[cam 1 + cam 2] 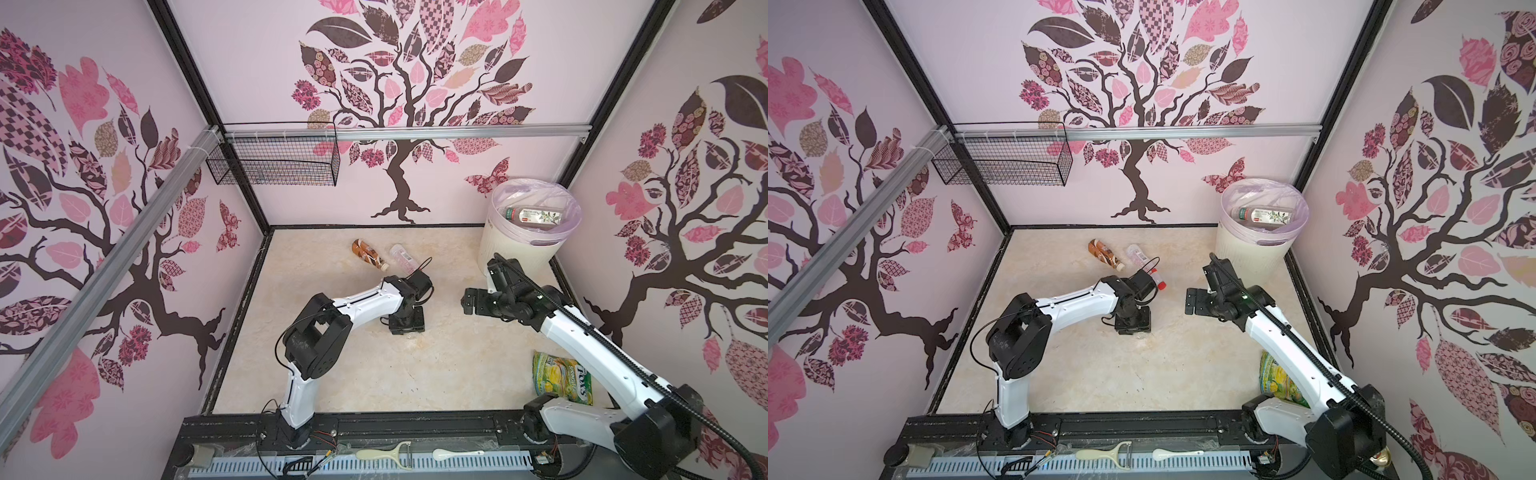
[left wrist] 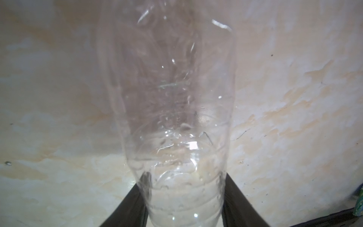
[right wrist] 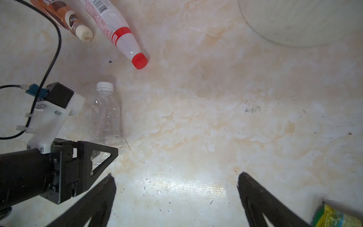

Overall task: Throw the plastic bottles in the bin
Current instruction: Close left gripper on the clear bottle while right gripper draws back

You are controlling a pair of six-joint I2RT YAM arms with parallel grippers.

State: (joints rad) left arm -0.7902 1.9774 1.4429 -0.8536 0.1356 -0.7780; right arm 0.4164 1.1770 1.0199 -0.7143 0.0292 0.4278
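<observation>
A clear, unlabelled plastic bottle (image 2: 176, 118) with a white cap lies on the marble-look table (image 1: 332, 374). My left gripper (image 2: 185, 174) is closing on its base end, with a finger at each side. The right wrist view shows that same bottle (image 3: 106, 116) with the left gripper (image 3: 110, 153) on it. My right gripper (image 3: 176, 175) hangs open over bare table, to the right of the left gripper (image 1: 409, 328). A brown-wrapped bottle (image 1: 368, 253) and a red-capped bottle (image 1: 401, 255) lie near the back. The cream ribbed bin (image 1: 515, 249), at the back right, holds a labelled bottle (image 1: 536, 215).
A yellow-green snack bag (image 1: 557, 378) lies at the front right beside the right arm. A black wire basket (image 1: 278, 160) hangs on the back rail at the left. A peeler (image 1: 386, 453) and a white spoon (image 1: 453, 454) rest on the front rail.
</observation>
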